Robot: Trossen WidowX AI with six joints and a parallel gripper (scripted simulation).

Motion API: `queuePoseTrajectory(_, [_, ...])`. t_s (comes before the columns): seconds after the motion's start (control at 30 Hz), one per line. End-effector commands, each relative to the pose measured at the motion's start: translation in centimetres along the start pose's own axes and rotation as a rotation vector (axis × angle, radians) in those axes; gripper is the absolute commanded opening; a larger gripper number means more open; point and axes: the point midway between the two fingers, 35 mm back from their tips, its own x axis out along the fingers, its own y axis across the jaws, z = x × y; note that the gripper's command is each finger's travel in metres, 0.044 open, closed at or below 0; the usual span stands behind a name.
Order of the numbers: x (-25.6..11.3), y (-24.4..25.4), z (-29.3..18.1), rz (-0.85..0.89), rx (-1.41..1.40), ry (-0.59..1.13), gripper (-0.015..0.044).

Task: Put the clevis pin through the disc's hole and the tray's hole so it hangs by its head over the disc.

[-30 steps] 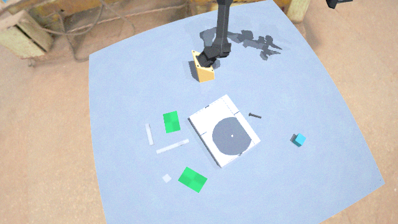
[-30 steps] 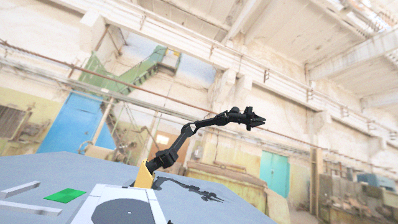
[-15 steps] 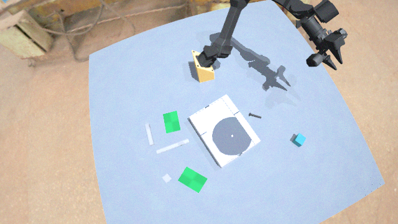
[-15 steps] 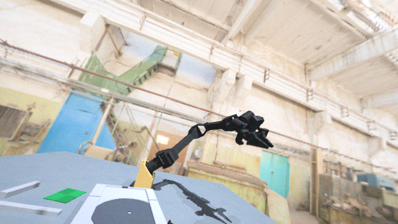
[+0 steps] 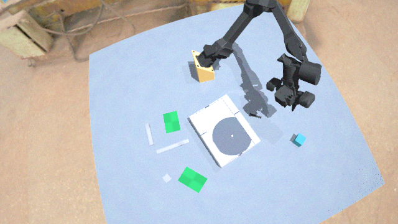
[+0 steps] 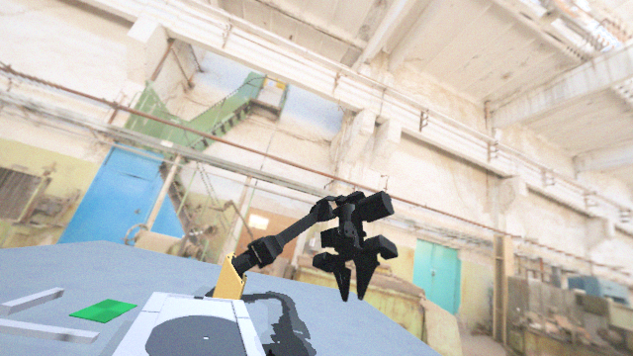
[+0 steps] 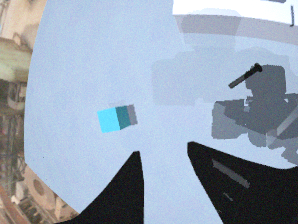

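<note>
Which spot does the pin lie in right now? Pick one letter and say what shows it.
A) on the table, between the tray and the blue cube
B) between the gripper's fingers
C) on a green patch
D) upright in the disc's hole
A: the pin lies on the table beside the tray, on the side toward the blue cube.

Matt And Smooth Surfaces Before You

You see the disc (image 5: 227, 143) (image 6: 198, 341), smooth like dull grey metal. The tray (image 5: 202, 119) (image 6: 170, 303) (image 7: 215, 7) looks smooth and white, its material I cannot tell. Toward the table's (image 5: 130, 193) (image 6: 59, 267) (image 7: 75, 60) right edge, your cube (image 5: 299, 140) (image 7: 109, 120) looks like smooth plastic. The pin (image 5: 255, 115) (image 7: 245, 76) is dark, its finish unclear.
</note>
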Motion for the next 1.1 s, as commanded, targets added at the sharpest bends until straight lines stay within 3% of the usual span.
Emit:
queuePoseTrajectory(0.0, [2.6,-5.8,3.2,-0.232,0.461,0.005,0.016])
queuePoseTrajectory(0.13, [3.8,-11.3,5.2,-0.454,0.959,-0.034,0.016])
queuePoseTrajectory(0.2, [3.9,-12.1,5.4,-0.491,1.044,-0.044,0.016])
queuePoseTrajectory(1.07, [5.6,-11.8,5.3,-0.49,1.044,-0.043,0.016])
